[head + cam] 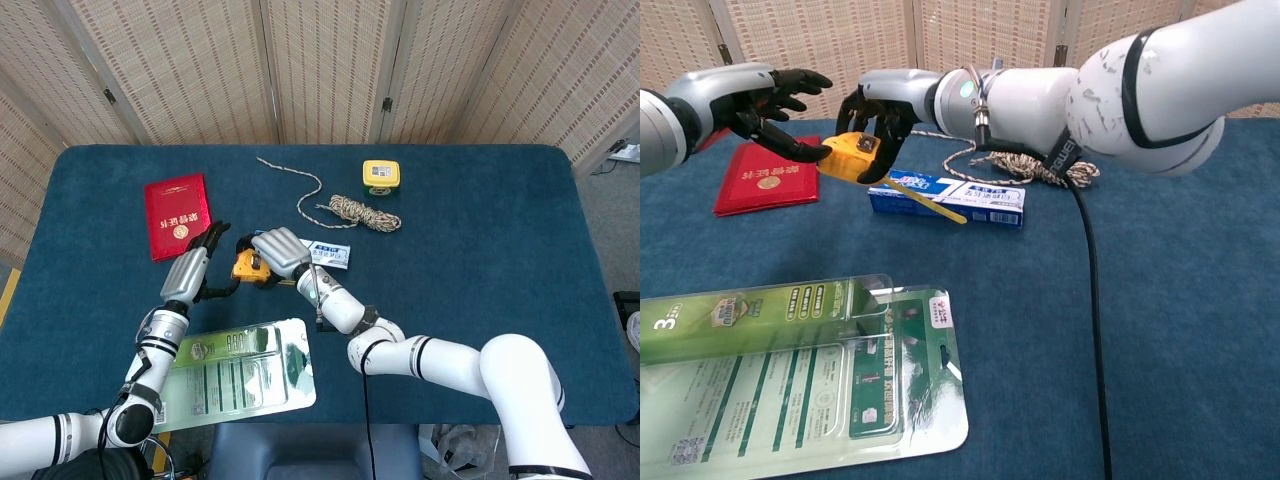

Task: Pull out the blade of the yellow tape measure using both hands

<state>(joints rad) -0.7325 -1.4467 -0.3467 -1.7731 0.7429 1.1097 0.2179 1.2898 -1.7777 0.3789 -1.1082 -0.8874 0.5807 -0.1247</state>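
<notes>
**Tape measure held aloft, our left hand at its side**

Our right hand (pixel 880 110) grips the yellow tape measure (pixel 845 158) from above, fingers curled over the case, and holds it clear of the table (pixel 1160 330), above and just left of the blue toothpaste box (pixel 970 202). A short length of yellow blade (pixel 925 200) already juts from the case, slanting down and to the right over the box. So the blade's long axis points away from our left hand (pixel 765 105), which sits on the opposite side of the case. That hand holds nothing: its fingers are spread, and its thumb reaches up to the case's left face, touching it or very nearly; we cannot tell which.

We judge that the left hand is better placed to take the case than the blade tip, which lies nearer our right arm.

The case is a compact yellow block with a dark patch on top, and the blade looks thin and stiff.
</notes>
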